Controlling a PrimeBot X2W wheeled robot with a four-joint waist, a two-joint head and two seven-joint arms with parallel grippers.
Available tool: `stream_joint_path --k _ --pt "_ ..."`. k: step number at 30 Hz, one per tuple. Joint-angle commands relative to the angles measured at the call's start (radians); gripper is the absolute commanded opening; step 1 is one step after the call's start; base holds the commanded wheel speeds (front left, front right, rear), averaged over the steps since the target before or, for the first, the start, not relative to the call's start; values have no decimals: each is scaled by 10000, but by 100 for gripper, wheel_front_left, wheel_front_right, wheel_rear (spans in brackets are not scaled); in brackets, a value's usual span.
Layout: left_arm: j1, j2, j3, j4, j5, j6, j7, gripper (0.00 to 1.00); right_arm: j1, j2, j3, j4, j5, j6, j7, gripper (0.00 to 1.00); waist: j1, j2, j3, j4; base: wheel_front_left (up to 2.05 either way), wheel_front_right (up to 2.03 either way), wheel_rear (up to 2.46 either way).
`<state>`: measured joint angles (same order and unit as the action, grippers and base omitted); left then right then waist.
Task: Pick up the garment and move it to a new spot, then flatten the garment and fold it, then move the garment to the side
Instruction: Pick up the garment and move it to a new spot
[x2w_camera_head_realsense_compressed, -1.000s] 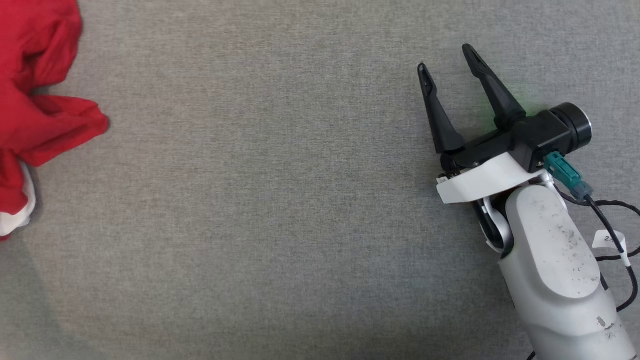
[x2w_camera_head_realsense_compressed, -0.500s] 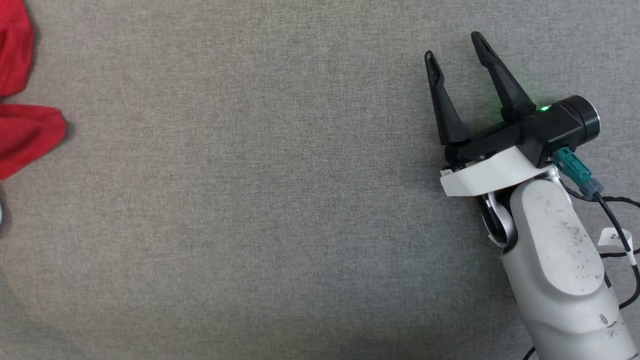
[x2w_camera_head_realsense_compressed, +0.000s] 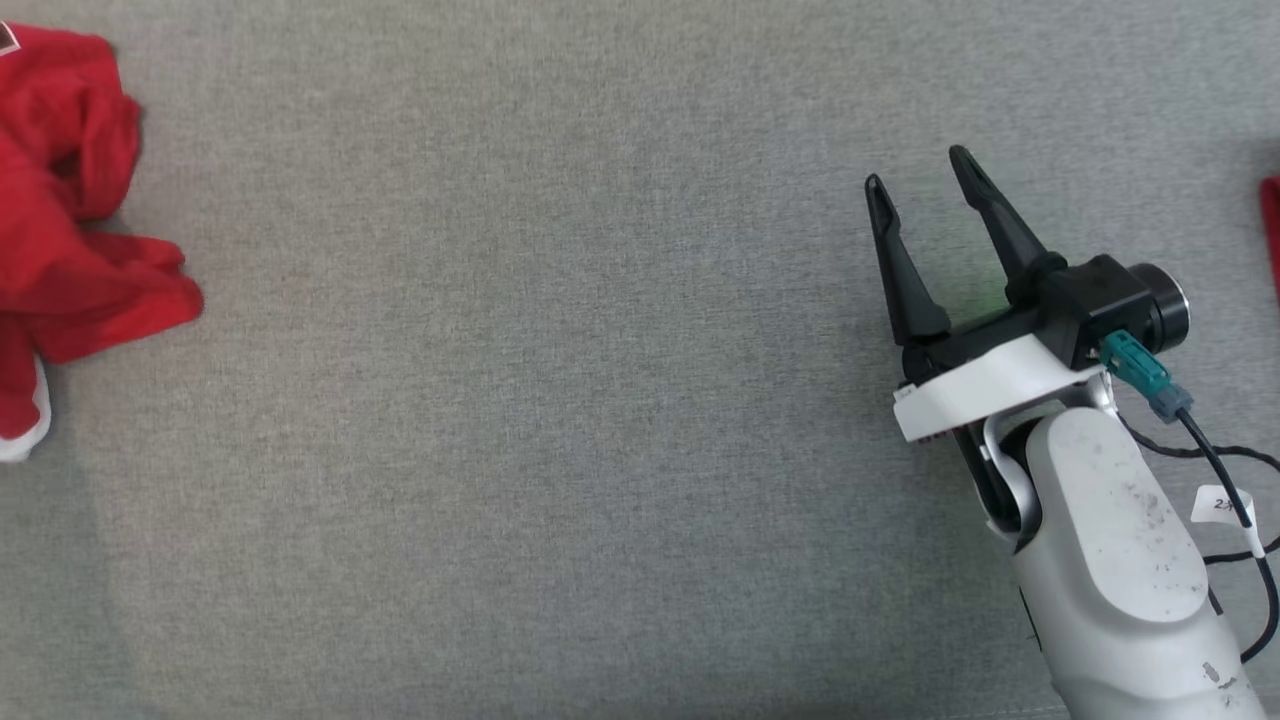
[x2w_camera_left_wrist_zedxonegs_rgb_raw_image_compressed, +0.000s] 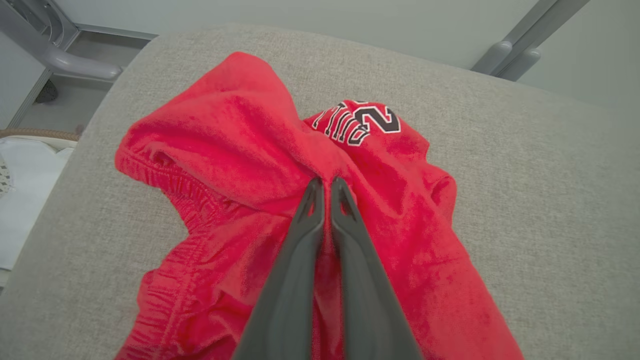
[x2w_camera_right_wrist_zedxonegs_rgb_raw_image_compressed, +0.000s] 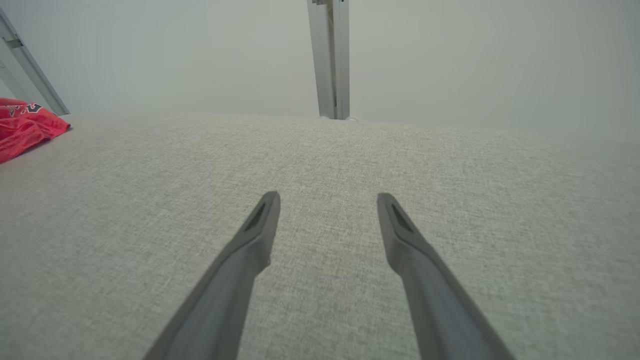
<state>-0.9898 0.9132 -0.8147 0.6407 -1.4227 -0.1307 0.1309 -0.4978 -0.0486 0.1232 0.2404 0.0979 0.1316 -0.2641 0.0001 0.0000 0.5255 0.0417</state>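
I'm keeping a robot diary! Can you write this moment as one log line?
step: grasp | left jaws: shut on garment | right jaws: open, above table | garment: crumpled

crumpled red garment (x2w_camera_left_wrist_zedxonegs_rgb_raw_image_compressed: 240, 150) bunched on grey table top.

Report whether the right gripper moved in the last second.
Cannot tell. The whole head view shifted, so the camera moved; whether the right gripper also moved is unclear, as the grey surface gives no fixed mark.
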Motion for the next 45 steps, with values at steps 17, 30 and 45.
stream_joint_path --k 17,30,45 --pt "-293 -2253 -2344 -2658 1058 9 -1347 0 1159 -41 -14 144 630 -20 -1 100 -1 0 -1680 -1717 0 0 0" --pt "771 -4431 -4254 -2205 2087 9 -3192 48 1681 -43 -55 272 634 -20 -1 100 -1 0 -2200 -2362 0 0 0" --pt "4181 -5305 -132 -899 5211 271 -3959 100 2373 -45 -570 861 319 -18 -1 100 -1 0 -3537 -1364 0 0 0"
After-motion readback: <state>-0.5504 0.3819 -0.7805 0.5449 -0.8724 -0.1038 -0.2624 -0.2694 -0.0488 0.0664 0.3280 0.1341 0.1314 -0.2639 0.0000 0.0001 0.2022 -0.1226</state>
